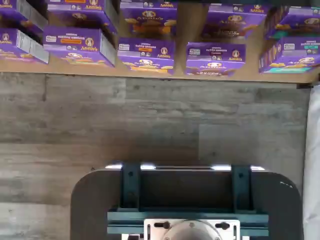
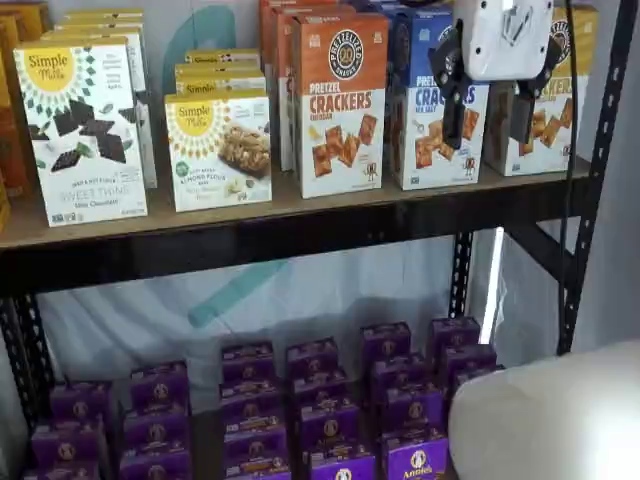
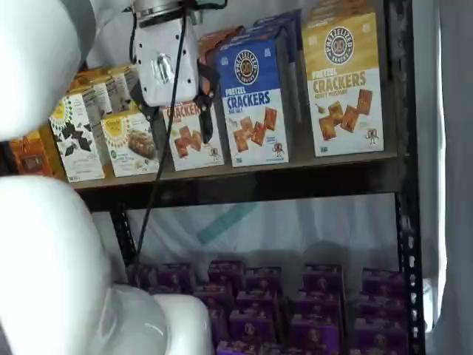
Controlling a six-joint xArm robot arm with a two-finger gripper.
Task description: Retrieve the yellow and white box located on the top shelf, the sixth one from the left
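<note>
1. The pincer (image 2: pixel 488 113) is hanging spread and empty, approach barely begun.
2. The yellow and white box (image 3: pixel 344 85) is standing rightmost on the top shelf (image 3: pixel 295 181).
3. Next, I'd judge, it needs squaring up and reaching in.

From my station the yellow and white box (image 3: pixel 342 83) reads as printed cardboard with a slight sheen. The top shelf (image 2: pixel 300 235) looks like a tan wooden board fronted by a dark, matt metal beam, and its black uprights (image 3: pixel 405 222) are perforated metal. The gripper (image 2: pixel 492 105) has a glossy white plastic body and matt black fingers. The small purple boxes (image 1: pixel 146 56) are smooth card. The floor (image 1: pixel 150 120) looks like matt grey wood-grain planking.
</note>
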